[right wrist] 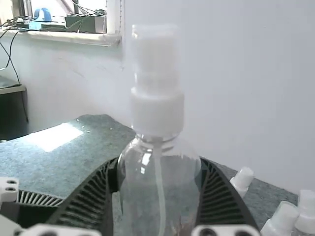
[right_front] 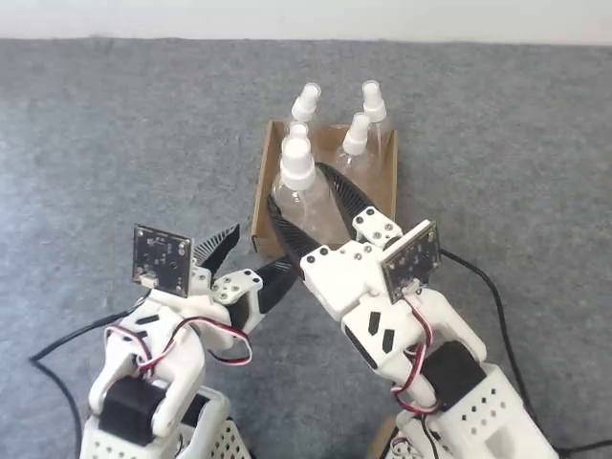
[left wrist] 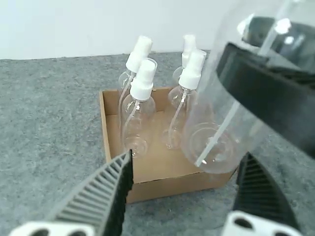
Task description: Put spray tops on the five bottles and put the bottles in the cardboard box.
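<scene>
Right gripper clamped on the fifth bottle, over the box.
High view: left gripper gapes empty at the box's 7 o'clock corner; four capped bottles stand inside toward 12. Left wrist view: open fingers flank the box, fifth bottle above its near end. Right wrist view: fingers hug the fifth bottle.

Two white printed arms, the left arm and the right arm, share black servo blocks, looped bundles of red, white and black wires, and bases pierced with rows of small holes. Each wrist carries a dark square camera board. The left end effector and right end effector have black ribbed fingers on white screw-holed mounts. Black cables trail across the grey surface.
</scene>
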